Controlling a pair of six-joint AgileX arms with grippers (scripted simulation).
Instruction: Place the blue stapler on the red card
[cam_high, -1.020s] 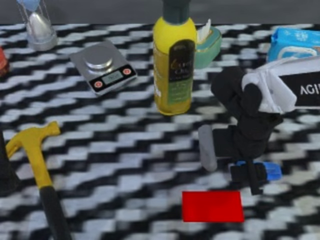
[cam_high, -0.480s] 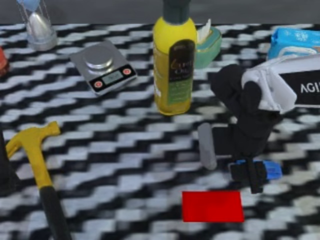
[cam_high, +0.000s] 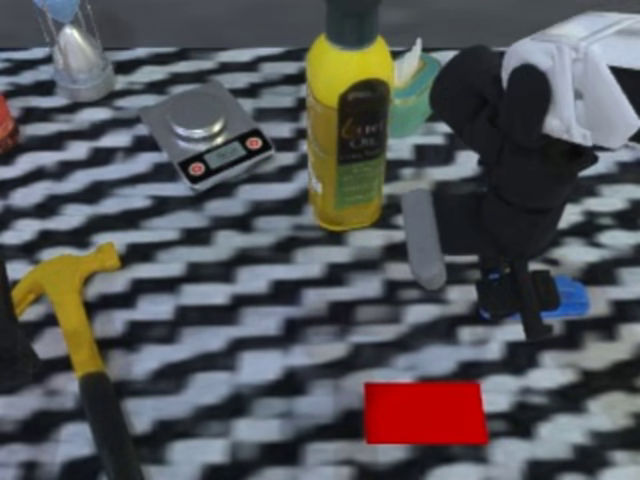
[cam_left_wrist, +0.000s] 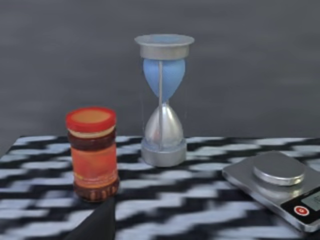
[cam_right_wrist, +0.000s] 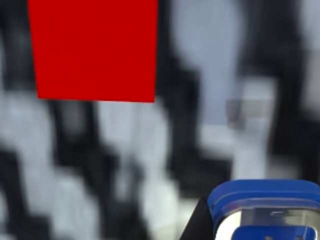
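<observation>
Blue stapler (cam_high: 560, 298) clamped in the jaws of my right gripper (cam_high: 520, 295), raised above the bench (cam_high: 250, 330) on the right side, clear of the red card (cam_high: 425, 412), which lies flat nearer the front edge. In the right wrist view the stapler's blue end (cam_right_wrist: 265, 200) shows with the card (cam_right_wrist: 92, 47) beyond it. Behind stand a yellow bottle (cam_high: 348, 130) and a kitchen scale (cam_high: 207, 135). My left arm is parked at far left; I cannot tell how its jaws stand.
</observation>
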